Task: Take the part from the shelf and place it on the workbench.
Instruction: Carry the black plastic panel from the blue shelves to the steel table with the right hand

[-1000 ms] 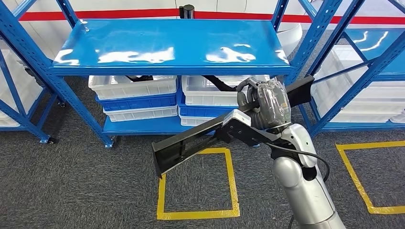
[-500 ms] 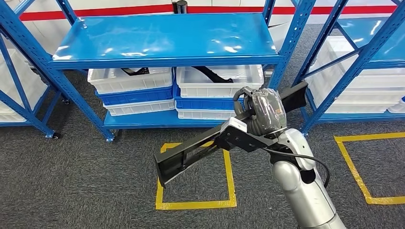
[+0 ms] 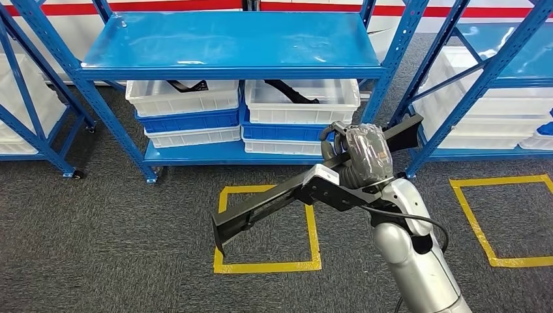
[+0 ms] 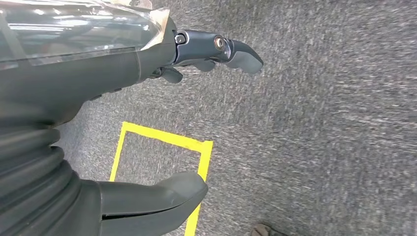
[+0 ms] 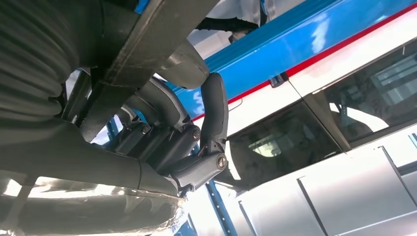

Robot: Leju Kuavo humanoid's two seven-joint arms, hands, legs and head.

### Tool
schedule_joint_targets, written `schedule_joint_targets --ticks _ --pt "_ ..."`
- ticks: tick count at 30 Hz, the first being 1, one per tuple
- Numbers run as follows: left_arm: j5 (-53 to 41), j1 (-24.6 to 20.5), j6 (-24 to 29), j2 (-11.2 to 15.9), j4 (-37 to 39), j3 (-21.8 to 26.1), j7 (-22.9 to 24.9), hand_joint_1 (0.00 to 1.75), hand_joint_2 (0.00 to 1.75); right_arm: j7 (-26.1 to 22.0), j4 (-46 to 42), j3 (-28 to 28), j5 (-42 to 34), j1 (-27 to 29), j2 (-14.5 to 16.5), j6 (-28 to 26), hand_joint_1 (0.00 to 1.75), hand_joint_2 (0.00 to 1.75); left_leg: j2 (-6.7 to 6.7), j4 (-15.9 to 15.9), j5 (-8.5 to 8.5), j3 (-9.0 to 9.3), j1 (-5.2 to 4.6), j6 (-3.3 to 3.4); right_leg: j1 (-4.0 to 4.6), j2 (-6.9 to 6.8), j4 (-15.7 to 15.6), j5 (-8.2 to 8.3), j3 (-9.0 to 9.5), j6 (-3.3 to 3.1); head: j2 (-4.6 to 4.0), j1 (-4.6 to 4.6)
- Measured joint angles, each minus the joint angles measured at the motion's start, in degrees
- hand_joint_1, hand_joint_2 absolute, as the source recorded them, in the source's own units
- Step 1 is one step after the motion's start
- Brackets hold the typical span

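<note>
So the right hand (image 3: 362,155) has its fingers (image 5: 214,105) wrapped tight around a long black part (image 3: 261,205), gripping it closer to its far end. The part is up in the air, clear of everything, tilted so the long end slopes down toward the robot's left over a yellow taped square (image 3: 267,228) on the grey carpet (image 3: 98,248), while the short end sticks up past the hand toward a blue upright of the shelf (image 3: 228,42). In the right wrist view the part (image 5: 142,44) runs across the palm with the fingers curled over it.

Left hand (image 4: 147,123) is hanging down over the carpet with nothing in it, thumb and fingers apart, a corner of yellow tape (image 4: 196,147) between them.

The shelf's top deck is bare blue. Underneath, on the lower deck, there are white bins (image 3: 182,98) stacked with blue ones, and the two top bins each have a dark piece lying in them. Another yellow square (image 3: 495,222) sits off to the right, by the next rack over.
</note>
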Motion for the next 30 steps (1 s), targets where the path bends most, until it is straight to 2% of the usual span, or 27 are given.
schedule_joint_targets --ticks 1,2,3,4,5,6,7,8,9,11,12,13,14,15,16,17,18,19,20,23,30 --pt "0.2 0.0 0.0 0.0 0.0 0.1 -0.1 0.00 1.75 -0.2 0.3 0.1 -0.1 -0.6 0.1 0.0 1.75 1.75 -0.01 0.2 0.58 -0.80 0.12 -0.40 -0.28 0.00 -3.7 1.32 2.72 0.78 0.00 0.00" --pt "0.3 0.0 0.0 0.0 0.0 0.2 -0.2 0.00 1.75 -0.3 0.6 0.2 -0.2 -1.3 0.2 0.1 1.75 1.75 -0.03 0.6 1.10 -1.60 0.16 -0.83 -0.36 0.04 -8.3 1.89 5.76 1.21 0.00 0.04" --pt "0.5 0.0 0.1 0.0 0.0 0.3 -0.3 0.00 1.75 -0.5 0.8 0.3 -0.4 -1.8 0.3 0.1 1.75 1.75 -0.06 0.8 1.68 -2.22 0.16 -1.25 -0.29 0.15 -11.8 1.94 8.00 1.03 0.00 0.03" --pt "0.6 0.1 0.2 0.0 0.0 0.4 -0.3 0.00 1.75 -0.6 1.0 0.3 -0.5 -2.1 0.4 0.1 1.75 1.75 -0.09 1.0 2.29 -2.62 0.09 -1.59 -0.16 0.28 -14.2 1.65 9.20 0.57 0.00 0.06" --pt "0.6 0.1 0.3 0.0 0.0 0.6 -0.3 0.00 1.75 -0.8 1.2 0.4 -0.6 -2.3 0.4 0.1 1.75 1.75 -0.15 0.9 2.94 -2.85 0.04 -1.86 0.14 0.40 -15.0 1.41 9.39 -0.05 0.00 0.04" --pt "0.6 0.3 0.4 0.0 0.0 0.7 -0.3 0.00 1.75 -0.8 1.3 0.5 -0.7 -2.3 0.5 0.1 1.75 1.75 -0.21 0.7 3.61 -2.98 0.05 -2.14 0.20 0.43 -14.8 1.69 8.73 -0.82 0.00 0.00" --pt "0.6 0.4 0.6 0.0 0.0 0.8 -0.3 0.00 1.75 -0.9 1.6 0.6 -0.8 -2.4 0.5 0.1 1.75 1.75 -0.24 0.7 3.48 -3.21 0.14 -2.41 -0.01 0.33 -14.7 2.15 8.14 -1.47 0.00 -0.04" --pt "0.6 0.6 0.6 0.0 0.0 0.9 -0.3 0.00 1.75 -0.9 1.7 0.6 -0.9 -2.4 0.6 0.1 1.75 1.75 -0.26 1.5 2.07 -3.57 0.23 -2.65 -0.13 0.21 -14.5 2.74 7.55 -2.29 0.00 -0.14" --pt "0.6 0.7 0.7 0.0 0.0 0.9 -0.3 0.00 1.75 -0.9 1.9 0.7 -1.0 -2.5 0.6 0.1 1.75 1.75 -0.27 3.5 -0.56 -4.15 0.31 -2.87 -0.27 0.08 -14.5 3.48 6.93 -3.17 0.00 -0.22" --pt "0.5 0.8 0.7 0.0 0.0 0.9 -0.3 0.00 1.75 -0.9 2.0 0.7 -1.4 -2.4 0.7 0.1 1.75 1.75 -0.31 10.6 -7.33 -5.60 0.38 -3.07 -0.01 -0.03 -14.5 5.10 5.36 -4.28 0.00 -0.37" --pt "0.4 0.8 0.7 0.1 0.0 0.9 -0.3 0.00 1.75 -0.9 2.0 0.8 -1.5 -2.3 0.7 0.0 1.75 1.75 -0.34 14.5 -9.42 -6.15 0.38 -3.10 0.22 -0.05 -14.4 5.91 4.44 -4.51 0.00 -0.38" --pt "0.3 0.8 0.7 0.1 0.0 0.9 -0.3 0.00 1.75 -0.9 2.1 0.8 -1.7 -2.2 0.7 -0.1 1.75 1.75 -0.35 17.5 -9.99 -6.18 0.38 -3.06 0.42 -0.06 -14.3 6.70 3.42 -4.55 0.00 -0.39" --pt "0.2 0.8 0.7 0.1 0.0 0.9 -0.3 0.00 1.75 -0.9 2.1 0.9 -1.7 -2.0 0.7 -0.2 1.75 1.75 -0.35 18.9 -9.28 -5.48 0.39 -2.97 0.58 -0.07 -14.3 7.45 2.40 -4.54 0.00 -0.39" --pt "0.0 0.8 0.7 0.1 0.0 0.9 -0.2 0.00 1.75 -0.9 2.1 0.9 -1.8 -1.7 0.7 -0.3 1.75 1.75 -0.35 18.2 -7.75 -3.75 0.39 -2.79 0.69 -0.07 -14.2 8.17 1.44 -4.46 0.00 -0.39" --pt "-0.1 0.7 0.7 0.1 0.0 0.9 -0.1 0.00 1.75 -0.9 2.1 0.9 -1.9 -1.5 0.7 -0.4 1.75 1.75 -0.38 15.2 -6.47 -0.82 0.39 -2.54 0.77 -0.04 -14.2 8.88 0.61 -4.32 0.00 -0.40" --pt "-0.2 0.7 0.7 0.1 -0.1 0.9 -0.1 0.00 1.75 -0.9 2.1 1.0 -1.9 -1.3 0.6 -0.5 1.75 1.75 -0.48 10.9 -6.33 2.77 0.33 -2.26 0.90 0.00 -14.1 9.51 -0.04 -4.12 0.00 -0.40" --pt "-0.4 0.6 0.7 0.1 -0.1 0.9 0.0 0.00 1.75 -0.9 2.0 1.0 -2.0 -1.1 0.6 -0.6 1.75 1.75 -0.61 6.2 -7.02 6.18 0.24 -2.01 1.03 0.01 -14.1 10.09 -0.46 -3.82 0.00 -0.35" --pt "-0.5 0.6 0.7 0.1 -0.1 0.9 0.1 0.00 1.75 -0.9 2.0 1.0 -2.0 -0.9 0.5 -0.8 1.75 1.75 -0.72 2.7 -7.89 8.58 0.05 -1.76 1.11 -0.02 -14.2 10.70 -0.64 -3.44 0.00 -0.27" --pt "-0.5 0.5 0.7 0.2 -0.1 0.9 0.2 0.00 1.75 -0.9 1.9 1.0 -2.1 -0.8 0.5 -0.9 1.75 1.75 -0.77 0.6 -8.57 9.67 -0.22 -1.55 1.10 -0.05 -14.4 11.32 -0.76 -3.02 0.00 -0.25" --pt "-0.5 0.5 0.7 0.2 -0.2 0.9 0.6 0.00 1.75 -0.9 1.8 1.0 -2.4 -0.5 0.4 -1.1 1.75 1.75 -0.68 0.0 -7.74 9.19 -0.76 -0.87 0.87 -0.05 -15.1 12.88 -1.01 -2.06 0.00 -0.21" --pt "-0.5 0.6 0.7 0.2 -0.2 0.9 0.7 0.00 1.75 -0.9 1.8 1.0 -2.4 -0.4 0.4 -1.2 1.75 1.75 -0.65 -0.1 -7.49 8.95 -0.77 -0.73 0.92 -0.01 -15.2 13.08 -1.07 -1.91 0.00 -0.18"
